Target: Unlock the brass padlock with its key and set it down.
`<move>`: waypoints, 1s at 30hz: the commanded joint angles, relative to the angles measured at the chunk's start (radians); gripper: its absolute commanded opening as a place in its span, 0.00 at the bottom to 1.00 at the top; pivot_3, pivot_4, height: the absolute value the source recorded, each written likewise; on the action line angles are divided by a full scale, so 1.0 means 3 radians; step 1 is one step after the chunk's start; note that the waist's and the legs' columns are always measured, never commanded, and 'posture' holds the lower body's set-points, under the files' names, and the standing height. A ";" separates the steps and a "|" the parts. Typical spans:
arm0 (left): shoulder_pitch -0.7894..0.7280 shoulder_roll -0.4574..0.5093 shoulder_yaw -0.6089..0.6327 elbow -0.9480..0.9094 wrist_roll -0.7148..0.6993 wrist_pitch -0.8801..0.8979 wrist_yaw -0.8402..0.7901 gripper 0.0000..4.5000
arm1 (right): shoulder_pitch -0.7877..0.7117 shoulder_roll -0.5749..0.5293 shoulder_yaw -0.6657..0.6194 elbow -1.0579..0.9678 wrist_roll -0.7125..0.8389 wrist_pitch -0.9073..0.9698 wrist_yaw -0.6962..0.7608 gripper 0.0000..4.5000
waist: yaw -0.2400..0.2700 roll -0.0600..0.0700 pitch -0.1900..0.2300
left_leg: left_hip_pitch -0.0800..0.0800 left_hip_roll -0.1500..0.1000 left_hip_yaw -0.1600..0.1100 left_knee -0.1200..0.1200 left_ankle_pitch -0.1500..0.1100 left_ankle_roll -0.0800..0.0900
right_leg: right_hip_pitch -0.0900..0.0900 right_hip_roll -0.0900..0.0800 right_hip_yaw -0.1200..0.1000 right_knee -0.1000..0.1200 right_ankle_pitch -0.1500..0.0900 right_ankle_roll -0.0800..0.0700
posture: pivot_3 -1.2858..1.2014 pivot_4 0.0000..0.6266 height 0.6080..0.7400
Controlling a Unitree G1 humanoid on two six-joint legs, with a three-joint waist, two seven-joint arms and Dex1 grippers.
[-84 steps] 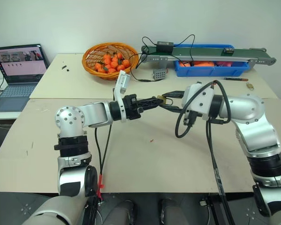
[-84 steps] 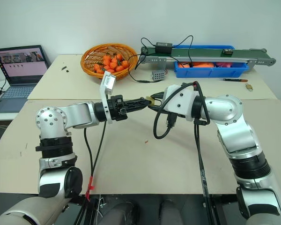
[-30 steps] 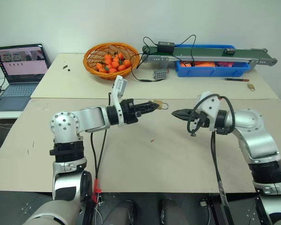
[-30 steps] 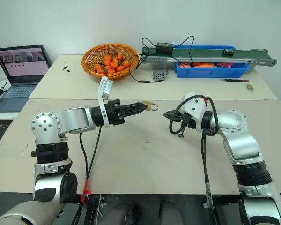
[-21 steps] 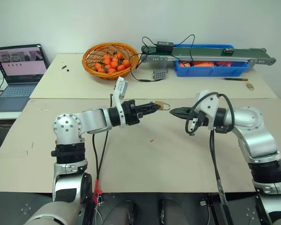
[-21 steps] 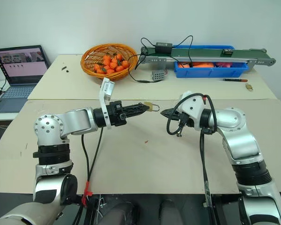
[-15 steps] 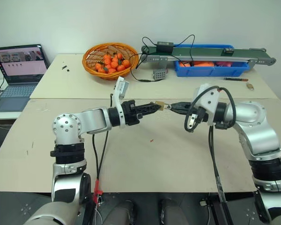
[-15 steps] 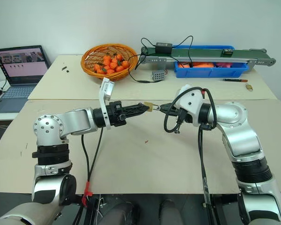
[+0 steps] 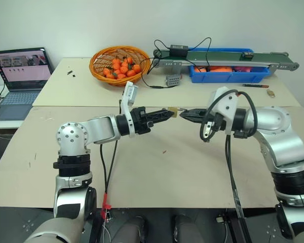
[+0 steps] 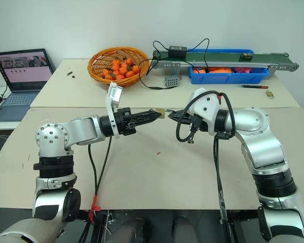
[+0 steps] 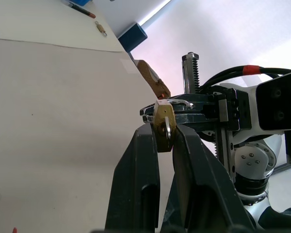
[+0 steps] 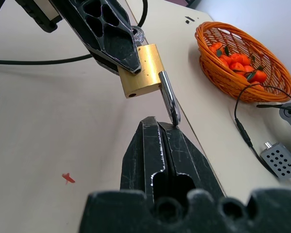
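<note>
The brass padlock [image 12: 140, 70] hangs over the middle of the table, pinched at the tips of my left gripper [image 9: 168, 113], which points level toward the right arm. Its silvery shackle [image 12: 169, 99] sticks out toward my right gripper [image 12: 159, 124]. That gripper is shut, and its tips [image 9: 184, 114] meet the end of the shackle. In the left wrist view the padlock [image 11: 162, 121] sits between the two black fingers, with the right gripper close behind it. The key is hidden.
An orange basket [image 9: 119, 63] of tangerines stands at the back, and a laptop [image 9: 21, 76] at far left. A conveyor [image 9: 228, 57] over a blue bin [image 9: 228, 74] lies at back right, with a small brass item [image 9: 270, 93] near the right edge.
My right gripper, which hung apart from the padlock a second ago, has moved left until its shut tips reach the shackle. The left gripper has kept still with the padlock.
</note>
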 commanded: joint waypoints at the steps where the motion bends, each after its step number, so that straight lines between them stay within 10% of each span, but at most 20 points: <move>1: -0.0013 0.0026 -0.0005 -0.0069 -0.0002 -0.0061 -0.0061 0.01 | -0.0121 -0.0120 -0.0207 -0.0183 0.0190 0.0116 0.0054 0.01 | 0.0000 0.0000 0.0000 | 0.0000 0.0000 0.0000 0.0000 0.0000 0.0000 | 0.0000 0.0000 0.0000 0.0000 0.0000 0.0000 | 0.52 0.24 1.00; 30: -0.0013 0.0006 -0.0020 -0.0098 0.0004 -0.0063 -0.0051 0.01 | -0.0219 -0.0198 -0.0180 -0.0049 0.0157 0.0037 -0.0013 0.01 | 0.0001 0.0000 0.0000 | -0.0001 0.0000 0.0000 0.0000 0.0000 0.0001 | 0.0000 -0.0002 0.0000 -0.0001 0.0000 0.0000 | 0.52 0.24 1.00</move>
